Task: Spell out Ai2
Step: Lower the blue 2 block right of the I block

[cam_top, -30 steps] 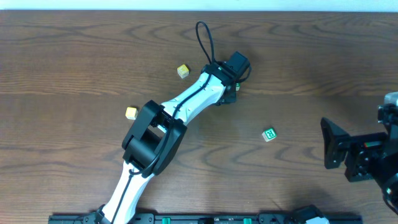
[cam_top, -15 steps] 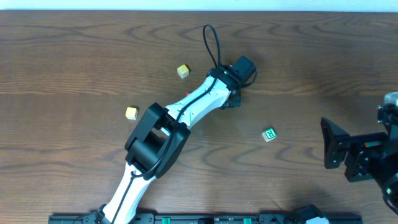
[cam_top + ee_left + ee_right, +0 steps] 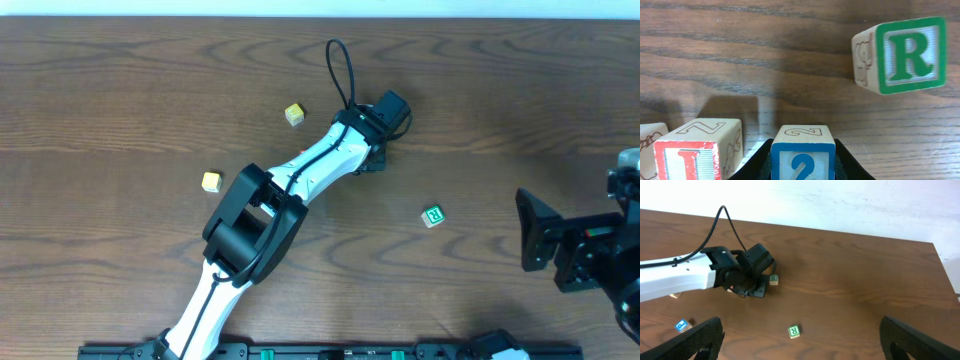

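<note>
Left tool (image 3: 803, 167) a touch rightward since before — clamped on the 2 block (image 3: 802, 132), open table (image 3: 765, 60) ahead — right tool (image 3: 802, 345) spread

The left wrist view's lower edge cuts off the 2 block (image 3: 802, 157) and the red-lettered block (image 3: 690, 160) left of it. Overhead, the far yellow block (image 3: 294, 114) and the left yellow block (image 3: 211, 181) are too small to read.

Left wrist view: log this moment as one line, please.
left claw: shut on blue 2 block | red-letter block: beside it | green R block: apart, upper right | right claw: open
</note>
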`<state>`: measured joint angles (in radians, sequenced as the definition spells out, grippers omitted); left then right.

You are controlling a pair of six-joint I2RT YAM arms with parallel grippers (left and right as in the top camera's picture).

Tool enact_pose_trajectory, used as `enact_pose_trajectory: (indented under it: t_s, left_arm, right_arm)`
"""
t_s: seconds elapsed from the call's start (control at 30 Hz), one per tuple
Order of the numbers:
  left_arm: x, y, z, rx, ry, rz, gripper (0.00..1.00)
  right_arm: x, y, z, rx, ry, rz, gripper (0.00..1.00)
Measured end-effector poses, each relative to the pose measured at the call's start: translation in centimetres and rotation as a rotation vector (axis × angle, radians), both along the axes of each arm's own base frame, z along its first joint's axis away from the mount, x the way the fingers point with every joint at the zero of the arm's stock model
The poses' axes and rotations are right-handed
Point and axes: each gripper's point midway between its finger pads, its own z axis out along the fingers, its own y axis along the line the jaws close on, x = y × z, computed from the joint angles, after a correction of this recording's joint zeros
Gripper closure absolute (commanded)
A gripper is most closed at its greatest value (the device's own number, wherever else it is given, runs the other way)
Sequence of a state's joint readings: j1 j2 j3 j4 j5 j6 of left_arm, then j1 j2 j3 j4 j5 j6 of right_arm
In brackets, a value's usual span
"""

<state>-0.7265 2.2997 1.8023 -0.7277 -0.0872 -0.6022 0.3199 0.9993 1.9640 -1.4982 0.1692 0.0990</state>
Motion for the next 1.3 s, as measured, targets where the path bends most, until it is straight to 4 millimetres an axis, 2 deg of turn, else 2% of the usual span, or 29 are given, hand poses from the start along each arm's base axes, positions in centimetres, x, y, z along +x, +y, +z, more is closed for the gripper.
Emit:
enact_pose_trajectory:
  t_s: [0.37, 0.4, 0.47, 0.7, 0.87, 0.93, 1.3]
  left_arm:
    - [0.69, 0.88, -0.01, 0.002, -0.001, 0.022, 0.94]
    - [0.74, 0.95, -0.01, 0.002, -0.002, 0.024, 0.92]
    - [0.77, 0.97, 0.0, 0.002, -0.002, 0.024, 0.79]
    - [0.76, 0.98, -0.01, 0.002, -0.002, 0.024, 0.77]
    - [0.76, 0.98, -0.01, 0.002, -0.002, 0.024, 0.71]
    - [0.77, 0.97, 0.0, 0.002, -0.002, 0.025, 0.62]
    - [0.96, 0.81, 0.04, -0.003, -0.01, 0.02, 0.59]
  right_arm:
    - [0.02, 0.01, 0.04, 0.001, -0.002, 0.0, 0.01]
    - [0.03, 0.01, 0.06, 0.001, -0.003, 0.0, 0.01]
    - [0.04, 0.01, 0.06, 0.001, -0.003, 0.0, 0.01]
    - [0.04, 0.01, 0.07, 0.001, -0.003, 0.0, 0.01]
    - [0.04, 0.01, 0.07, 0.001, -0.003, 0.0, 0.01]
    - [0.04, 0.01, 0.07, 0.001, -0.003, 0.0, 0.01]
    - [0.04, 0.01, 0.07, 0.001, -0.003, 0.0, 0.01]
